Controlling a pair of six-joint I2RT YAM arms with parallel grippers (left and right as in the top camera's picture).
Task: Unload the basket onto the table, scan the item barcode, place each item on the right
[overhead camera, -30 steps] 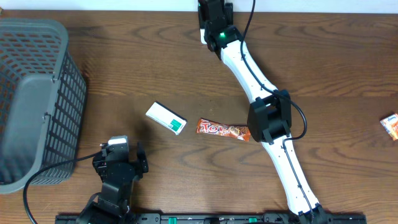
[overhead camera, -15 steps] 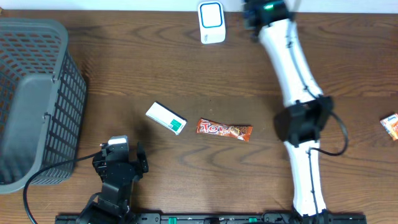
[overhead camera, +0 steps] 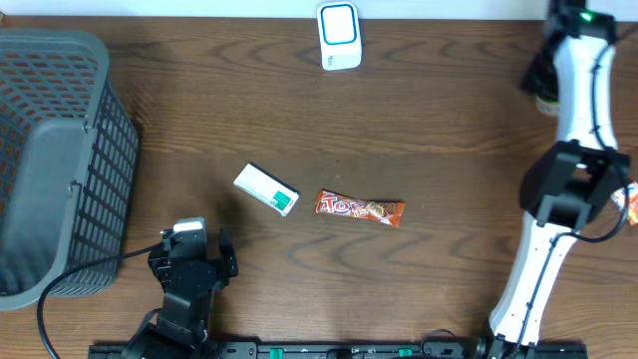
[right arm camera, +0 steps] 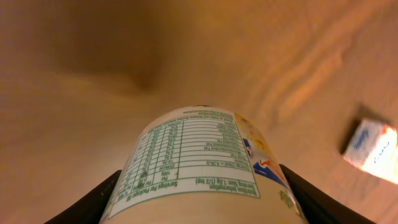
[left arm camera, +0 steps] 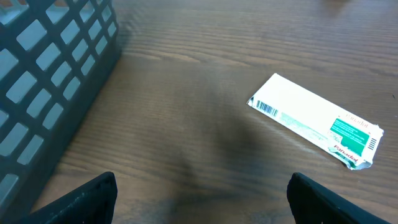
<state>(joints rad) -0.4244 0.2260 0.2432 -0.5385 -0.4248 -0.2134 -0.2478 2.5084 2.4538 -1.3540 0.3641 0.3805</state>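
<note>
Grey mesh basket (overhead camera: 55, 160) stands at the table's left edge. The left gripper (left arm camera: 199, 202) sits low at the front left, just beside the basket's near corner. Its jaws are spread wide and grip nothing, with bare wood between the fingers (left arm camera: 81, 202).

A white carton with a green end (overhead camera: 266, 189) lies flat ahead of that gripper, clear of it. A barcode is printed at its white end. An orange candy bar (overhead camera: 359, 208) lies just to the carton's right, not touching it.

A white barcode scanner (overhead camera: 339, 35) stands at the rear edge, near centre.

The right arm (overhead camera: 573, 170) reaches along the right side to the rear corner. The right gripper (right arm camera: 199, 177) is clamped on a round labelled container (right arm camera: 199, 149), one finger against each side, nutrition panel facing the wrist camera. The container is at the far right rear, well apart from the scanner. Whether it touches the table cannot be told.

A small orange-and-white packet (overhead camera: 625, 201) lies at the right edge.
</note>
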